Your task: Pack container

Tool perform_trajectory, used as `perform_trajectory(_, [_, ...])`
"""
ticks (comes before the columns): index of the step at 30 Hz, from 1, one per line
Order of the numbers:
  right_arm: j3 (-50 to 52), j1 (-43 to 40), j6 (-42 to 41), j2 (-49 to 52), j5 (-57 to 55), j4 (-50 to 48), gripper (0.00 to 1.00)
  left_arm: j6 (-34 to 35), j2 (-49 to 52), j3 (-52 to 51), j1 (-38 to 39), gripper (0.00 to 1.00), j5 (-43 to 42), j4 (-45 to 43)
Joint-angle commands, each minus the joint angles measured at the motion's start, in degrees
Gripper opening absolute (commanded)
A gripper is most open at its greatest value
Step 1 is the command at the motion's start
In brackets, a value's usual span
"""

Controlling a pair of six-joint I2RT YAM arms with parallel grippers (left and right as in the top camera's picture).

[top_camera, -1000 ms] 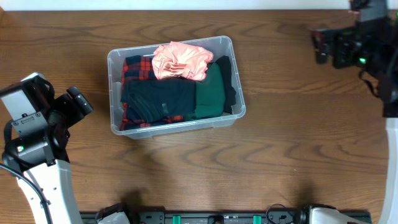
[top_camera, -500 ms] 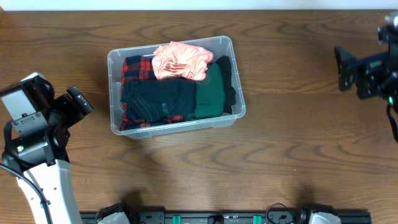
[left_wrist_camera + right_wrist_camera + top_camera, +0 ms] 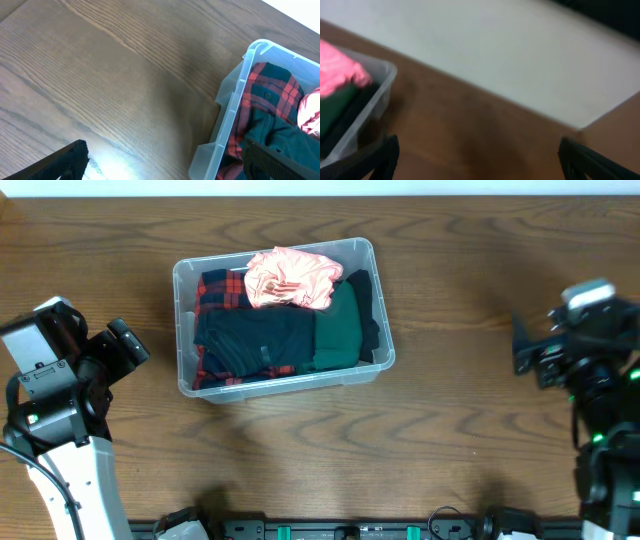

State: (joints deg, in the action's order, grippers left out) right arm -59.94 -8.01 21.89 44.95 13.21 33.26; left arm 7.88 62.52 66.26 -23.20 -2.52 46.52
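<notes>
Container (image 3: pixel 283 385) packed with clothes (image 3: pixel 255 338) (pink one (image 3: pixel 290 277) topmost); left gripper (image 3: pixel 128 345) and right gripper (image 3: pixel 526 352) both spread wide, empty.

Dark brown wood-grain table (image 3: pixel 460 420) fills the frame, far edge along the top. Clear plastic container (image 3: pixel 300 381) sits directly on it, upper centre-left of frame, slightly skewed, long side left-right.

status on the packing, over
Left gripper open, empty, left of the container. Right gripper open, empty, off to its right. Clothes inside, pink garment on top. No obstruction seen.
</notes>
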Motion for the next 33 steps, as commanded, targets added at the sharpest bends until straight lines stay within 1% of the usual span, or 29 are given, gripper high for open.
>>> perform_trajectory(1, [7.1,0.5,-3.3,-4.8,-0.4,-0.8,0.99,0.1,0.0,0.8,-0.3,0.98,0.9,0.2])
perform_trajectory(9, [24.1,1.1,-11.0,-19.7,-1.4,-2.3,0.99,0.1,0.0,0.8,-0.3,0.98,0.9,0.2])
perform_trajectory(12, [27.8,2.4,-11.7,-24.5,-1.7,-2.2,0.99,0.1,0.0,0.8,-0.4,0.98,0.9,0.2])
perform_trajectory(19, [36.6,7.9,-17.2,-36.2,-7.2,-2.3,0.99,0.1,0.0,0.8,-0.3,0.98,0.9,0.2])
perform_trajectory(27, [44.9,7.6,-17.7,-44.4,-7.2,-4.7,0.99,0.1,0.0,0.8,-0.3,0.98,0.9,0.2])
perform_trajectory(33, [49.9,7.7,-18.5,-44.7,-7.0,-8.7,0.99,0.1,0.0,0.8,-0.3,0.98,0.9,0.2])
